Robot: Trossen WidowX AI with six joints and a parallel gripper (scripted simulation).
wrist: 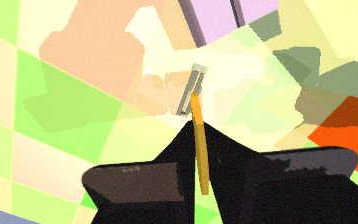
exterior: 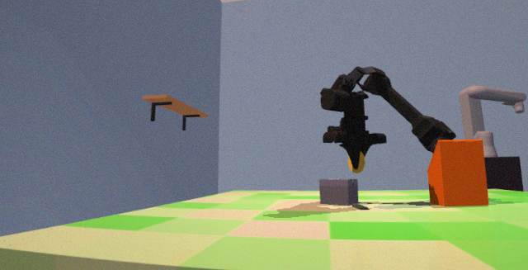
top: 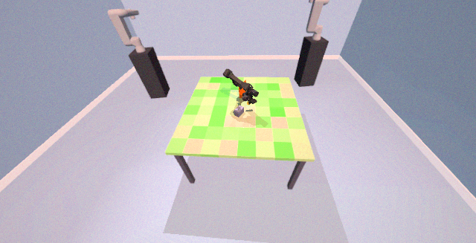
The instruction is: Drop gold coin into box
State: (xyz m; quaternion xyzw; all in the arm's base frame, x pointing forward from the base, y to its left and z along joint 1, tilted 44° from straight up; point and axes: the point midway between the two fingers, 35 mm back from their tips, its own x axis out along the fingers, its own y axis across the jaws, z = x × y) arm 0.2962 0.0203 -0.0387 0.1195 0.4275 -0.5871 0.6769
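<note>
My gripper [exterior: 356,166] [wrist: 194,124] is shut on the gold coin [exterior: 362,160] [wrist: 200,150]. The coin is upright, edge-on to the wrist view, and its lower part sticks out past the fingertips. It hangs clear above the table, higher than the box lid. The dark-green holder [top: 249,110] [exterior: 360,206] [wrist: 187,93] is on the table below, with no coin in it. The closed grey box [top: 239,111] [exterior: 338,192] [wrist: 212,22] stands beside the holder. Its dark slot [wrist: 237,12] shows partly at the top of the wrist view, which cuts the box off.
An orange block [top: 242,91] [exterior: 459,173] [wrist: 352,127] stands near the arm's base, away from the box. The chequered table [top: 208,133] [exterior: 272,229] carries these things. Two pale arms on dark pedestals stand beyond the table, and a wall shelf [exterior: 177,106] hangs at the left.
</note>
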